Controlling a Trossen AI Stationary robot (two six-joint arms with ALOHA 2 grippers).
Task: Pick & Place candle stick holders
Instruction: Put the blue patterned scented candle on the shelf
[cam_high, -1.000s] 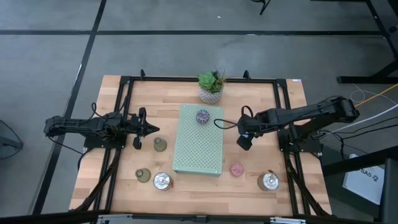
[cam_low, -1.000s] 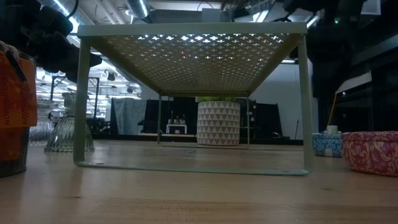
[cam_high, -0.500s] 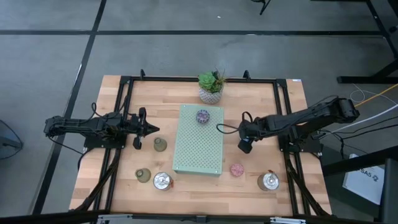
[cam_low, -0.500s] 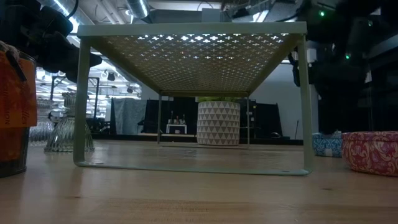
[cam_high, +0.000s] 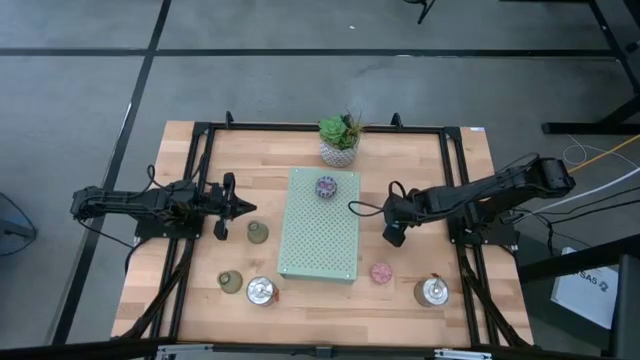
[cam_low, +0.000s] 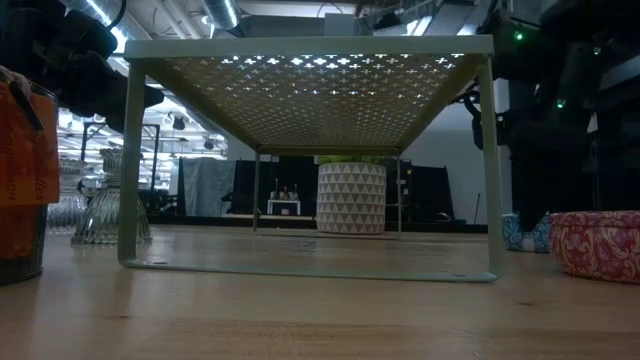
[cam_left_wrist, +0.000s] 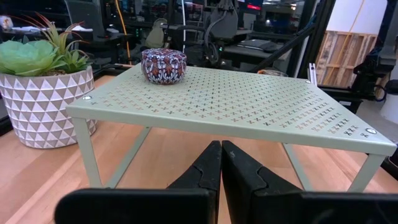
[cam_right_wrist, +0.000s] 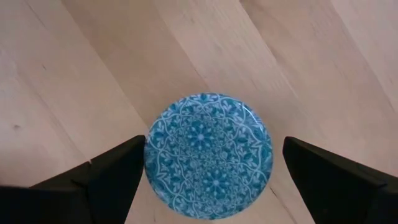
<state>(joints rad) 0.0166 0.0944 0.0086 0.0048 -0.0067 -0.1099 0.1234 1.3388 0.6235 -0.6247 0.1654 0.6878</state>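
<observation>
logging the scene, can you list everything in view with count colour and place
rack: 1, pale green, table centre
purple holder: 1, on rack's far end
blue holder: 1, on the table under right gripper
pink holder: 1, right of rack
silver holders: 2, front left and front right
olive holders: 2, left of rack
succulent: 1, green in white pot, behind rack
table: 1, light wood
left gripper: shut, left of rack
right gripper: open above blue holder

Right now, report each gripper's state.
Left gripper: shut, holding nothing, beside the green rack.
Right gripper: open, straddling the blue candle holder from above, not gripping it.
</observation>
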